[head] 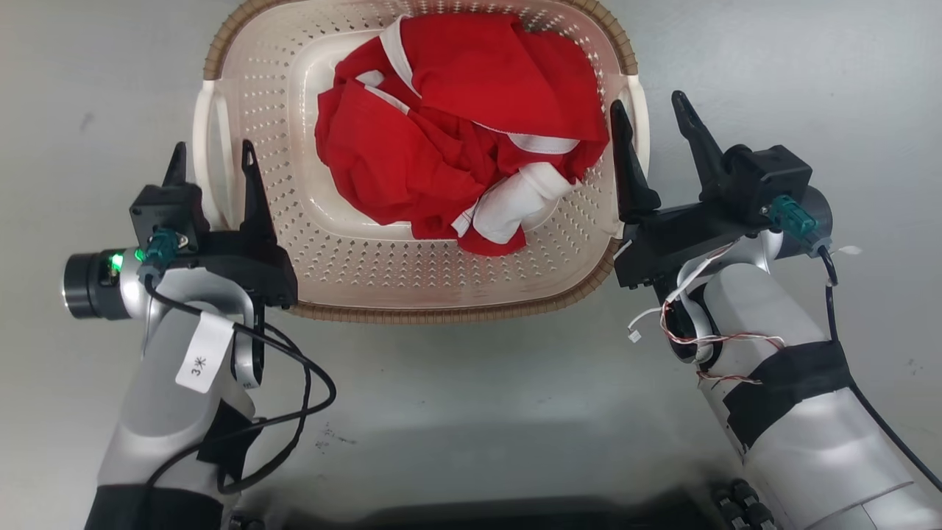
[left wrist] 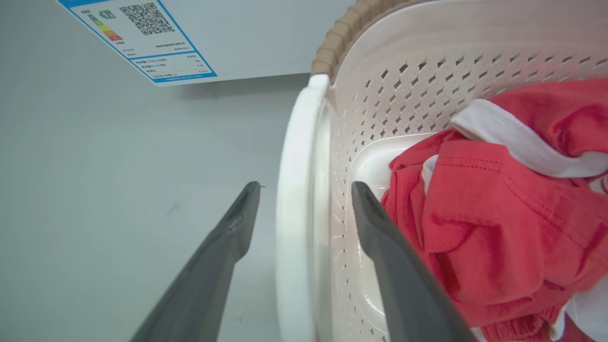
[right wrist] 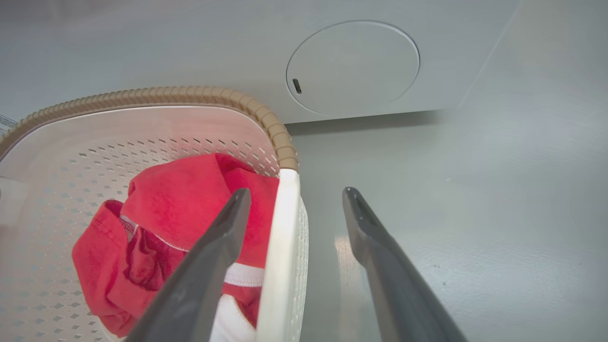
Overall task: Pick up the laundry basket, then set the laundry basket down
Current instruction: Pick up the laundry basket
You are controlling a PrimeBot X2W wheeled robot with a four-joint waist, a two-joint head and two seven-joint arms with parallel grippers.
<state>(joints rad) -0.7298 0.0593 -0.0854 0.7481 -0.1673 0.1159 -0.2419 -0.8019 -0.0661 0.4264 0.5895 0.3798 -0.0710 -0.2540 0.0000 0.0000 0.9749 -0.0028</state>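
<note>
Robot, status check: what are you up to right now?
Left gripper open, straddling left handle of laundry basket. Right gripper open, straddling right handle. Red clothes inside; no obstruction seen.

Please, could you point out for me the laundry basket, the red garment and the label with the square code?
laundry basket (head: 441, 314): head view, on the brown rim at its near side.
red garment (head: 456, 110): head view, on the red cloth near its middle.
label (left wrist: 142, 42): left wrist view, on its white printed middle.
</note>
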